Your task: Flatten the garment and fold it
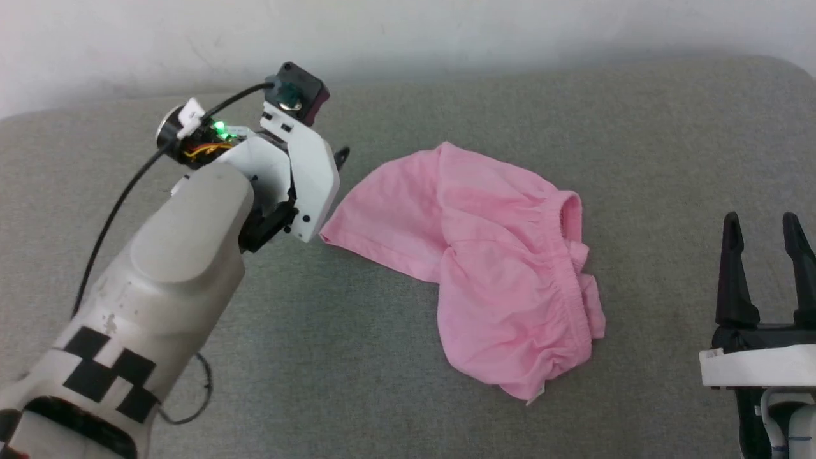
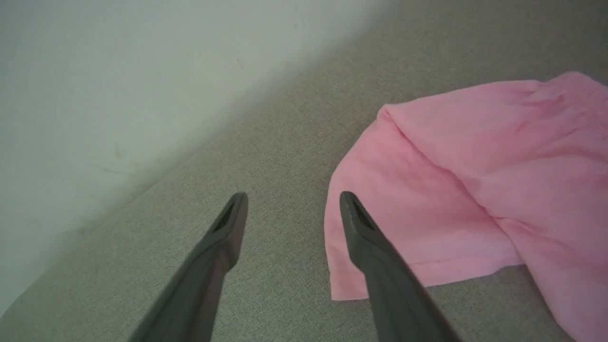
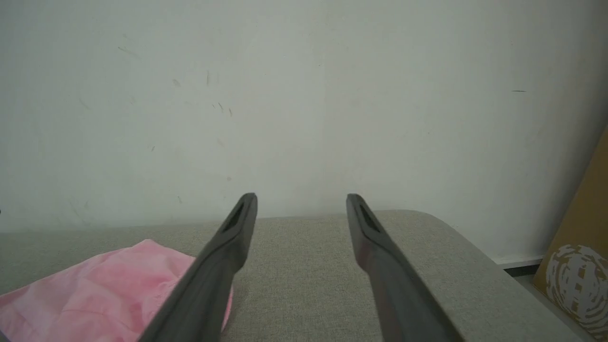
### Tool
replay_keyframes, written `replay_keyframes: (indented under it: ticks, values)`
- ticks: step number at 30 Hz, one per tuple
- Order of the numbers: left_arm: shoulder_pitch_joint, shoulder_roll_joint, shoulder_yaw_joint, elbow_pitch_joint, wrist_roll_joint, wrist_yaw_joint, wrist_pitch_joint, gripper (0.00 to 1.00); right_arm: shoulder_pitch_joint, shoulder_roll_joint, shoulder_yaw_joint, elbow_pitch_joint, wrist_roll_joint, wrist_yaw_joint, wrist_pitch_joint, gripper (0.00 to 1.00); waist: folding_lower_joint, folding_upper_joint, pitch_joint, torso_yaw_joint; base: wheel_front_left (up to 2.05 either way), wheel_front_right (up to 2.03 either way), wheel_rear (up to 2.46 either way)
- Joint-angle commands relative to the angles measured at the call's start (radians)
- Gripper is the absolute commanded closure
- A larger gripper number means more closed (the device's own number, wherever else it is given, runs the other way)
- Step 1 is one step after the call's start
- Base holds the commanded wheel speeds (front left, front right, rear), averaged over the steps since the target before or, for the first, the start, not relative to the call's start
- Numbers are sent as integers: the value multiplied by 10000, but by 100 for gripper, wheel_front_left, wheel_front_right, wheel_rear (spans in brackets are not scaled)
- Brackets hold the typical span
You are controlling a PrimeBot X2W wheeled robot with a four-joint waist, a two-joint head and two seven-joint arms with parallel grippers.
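The pink garment (image 1: 484, 255) lies crumpled on the grey cushion (image 1: 319, 344), with its gathered waistband (image 1: 577, 268) on the right and a tiny white label (image 1: 534, 396) at its near tip. My left gripper (image 2: 292, 197) hovers open just left of the garment's (image 2: 475, 166) hemmed left corner, one finger (image 2: 375, 266) crossing over that hem in the left wrist view. Its white wrist (image 1: 299, 172) hides most of the fingers in the head view. Further right, my right gripper (image 1: 762, 223) stands open and apart from the cloth. In the right wrist view the garment (image 3: 104, 289) sits lower left of the gripper (image 3: 300, 197).
A pale wall (image 1: 408, 32) runs along the cushion's far edge. The cushion's rounded right end (image 3: 475, 266) drops off beside a brown cardboard box (image 3: 579, 266). A black cable (image 1: 121, 204) trails from the left wrist.
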Motion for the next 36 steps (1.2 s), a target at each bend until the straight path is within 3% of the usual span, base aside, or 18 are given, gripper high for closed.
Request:
replay_keyframes:
  ticks: [1,7,18,19,20,32,36]
  values:
    - [-380,347,-774,-38,-848,-63,790,0,-212,24,22,2,57,-19,-47,0,-1,0,396,-319,0,0,0]
    - [-1007,1191,-2804,-263,-2703,-64,2555,0,-514,24,131,5,116,-19,-47,0,-1,0,939,-695,0,0,0]
    - [-1104,1765,-4934,-220,-4377,-64,3670,0,-951,24,271,46,198,-19,-47,0,-1,0,1475,-1035,0,0,0]
    - [-1121,1814,-5070,-275,-4479,-64,3749,63,-983,24,288,42,181,-19,-47,0,-1,0,1470,-1010,0,0,0]
    - [-1156,1847,-5147,-325,-4594,-64,3714,100,-1015,24,304,34,139,-19,-47,0,-1,0,1454,-969,0,0,0]
    - [-1829,1874,-5405,-447,-5245,-65,1884,100,-3071,-58,192,-544,-1540,-19,-47,0,-1,0,935,-169,0,0,0]
    - [-1857,1919,-5483,-573,-5362,-65,1681,100,-4084,-1333,1290,185,-1410,-19,-47,0,-1,0,919,58,0,0,0]
